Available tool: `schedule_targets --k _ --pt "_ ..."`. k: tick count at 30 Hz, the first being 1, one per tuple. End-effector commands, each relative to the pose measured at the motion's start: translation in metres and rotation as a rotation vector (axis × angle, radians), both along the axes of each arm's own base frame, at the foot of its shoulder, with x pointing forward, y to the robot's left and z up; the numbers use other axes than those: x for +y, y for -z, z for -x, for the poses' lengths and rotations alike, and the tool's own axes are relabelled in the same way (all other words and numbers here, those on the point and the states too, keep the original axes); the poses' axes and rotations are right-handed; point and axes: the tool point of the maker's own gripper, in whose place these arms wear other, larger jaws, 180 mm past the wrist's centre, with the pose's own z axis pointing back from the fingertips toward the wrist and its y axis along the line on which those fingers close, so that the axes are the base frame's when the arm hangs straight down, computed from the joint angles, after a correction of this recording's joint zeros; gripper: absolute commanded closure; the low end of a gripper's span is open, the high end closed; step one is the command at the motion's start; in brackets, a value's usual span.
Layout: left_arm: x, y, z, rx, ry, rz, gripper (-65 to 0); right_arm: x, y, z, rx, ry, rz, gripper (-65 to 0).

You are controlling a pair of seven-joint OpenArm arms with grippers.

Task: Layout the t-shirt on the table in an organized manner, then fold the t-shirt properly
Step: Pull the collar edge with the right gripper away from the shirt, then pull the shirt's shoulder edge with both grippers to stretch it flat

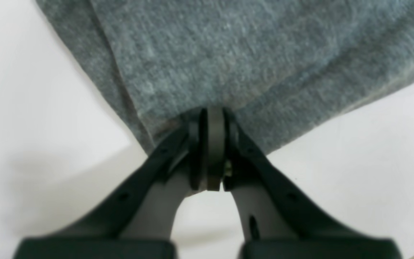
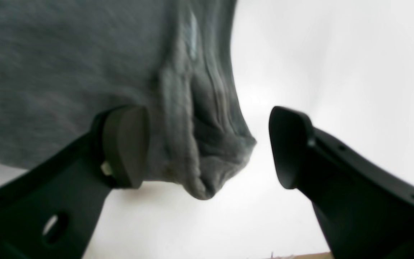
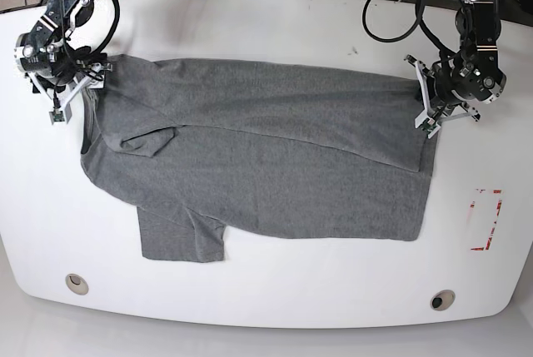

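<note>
Between the two pincers the grey t-shirt lies stretched across the white table, one sleeve tucked under, so the laying-out step seems in hand. Left pincer is pressed together, pinching a corner of the shirt. Right pincer stands spread, a bunched hem loose between its fingers. Next it probably needs smoothing before any fold.

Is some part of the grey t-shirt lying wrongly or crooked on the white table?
Yes. The heather-grey cotton t-shirt is not flat on the glossy white table: its far long edge is folded over the body, one sleeve is tucked on top, and the other sleeve sticks out towards the near edge.
</note>
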Motion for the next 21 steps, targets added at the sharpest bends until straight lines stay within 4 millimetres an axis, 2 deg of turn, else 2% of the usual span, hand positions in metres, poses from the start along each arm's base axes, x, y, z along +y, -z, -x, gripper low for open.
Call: schedule_targets --k 1,6,9,15,17,21 --pt "0.021 0.012 0.022 0.107 -0.006 -0.105 0.0 -0.004 -0.005 -0.01 -0.049 -0.002 -0.002 -47.2" --pt "0.023 0.014 0.024 0.115 -0.008 -0.107 0.0 -0.002 0.013 -0.004 -0.024 0.011 -0.047 -34.1" --pt "0.03 0.011 0.024 0.115 -0.007 -0.124 0.0 -0.001 0.027 0.003 0.008 0.022 -0.08 -23.6" --pt "0.03 0.012 0.025 0.117 -0.007 -0.124 0.0 -0.001 0.031 0.004 0.01 0.026 -0.088 -3.8" --pt "0.03 0.012 0.025 0.118 -0.007 -0.124 0.0 -0.001 0.032 0.005 0.016 0.026 -0.087 -0.3" --pt "0.03 0.012 0.026 0.119 -0.008 -0.122 0.0 -0.001 0.032 0.009 0.022 0.021 -0.082 0.0"
